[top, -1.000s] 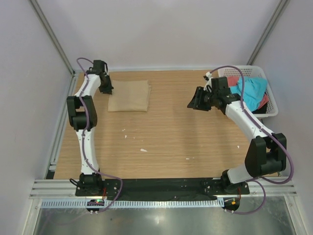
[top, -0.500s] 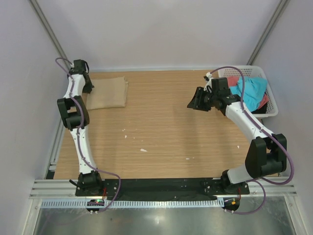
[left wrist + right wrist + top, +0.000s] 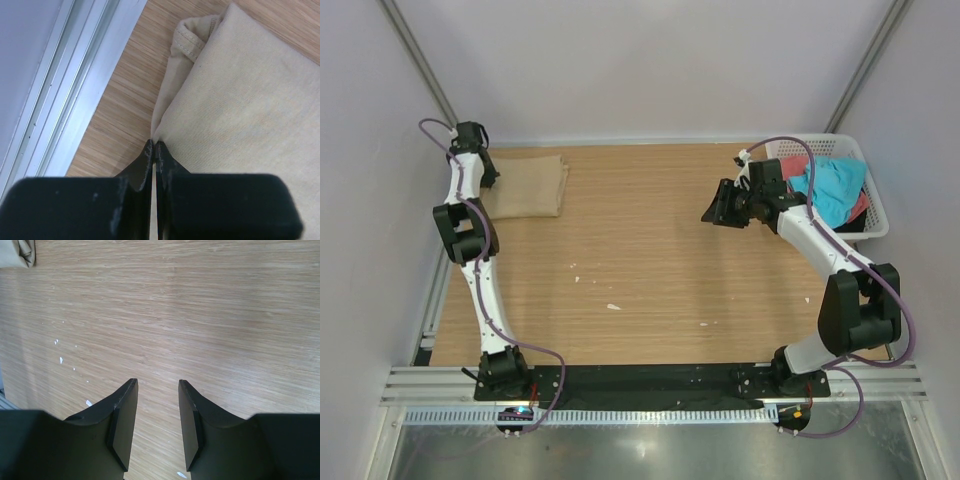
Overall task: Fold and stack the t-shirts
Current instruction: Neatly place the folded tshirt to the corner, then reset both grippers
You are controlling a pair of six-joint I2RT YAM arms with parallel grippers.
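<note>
Near edge: both arm bases sit on the black mounting strip (image 3: 650,380). Bare table (image 3: 660,270) lies ahead of them, with a few white scraps (image 3: 613,306) loose near the middle.

Mid-table, right side: the right gripper (image 3: 157,385) hangs over bare wood. Its jaws are parted to a moderate gap with nothing between them. Its pose is almost as it was 1 s ago.

Far left: the left gripper (image 3: 154,146) is pressed closed, fingertips meeting on the left edge of the folded tan t-shirt (image 3: 528,186).
Change over the last second: the shirt lay further in from the left side and has since slid into the far-left corner, fold intact. The left arm has swung with it toward the wall.

Edges: the shirt's left side runs near the aluminium rail (image 3: 85,85), with a strip of wood showing between them. A hemmed fold pokes out at the shirt's far-left corner in the left wrist view.
Open room: bare wood runs from the shirt's right edge across to the right gripper, and over the whole centre and near half.

Far right: the white lattice basket (image 3: 876,218) sits at the far-right corner. It holds a bunched turquoise t-shirt (image 3: 832,185) over a coral-red t-shirt (image 3: 798,165). The right gripper is just left of the basket, well apart from the tan shirt.
</note>
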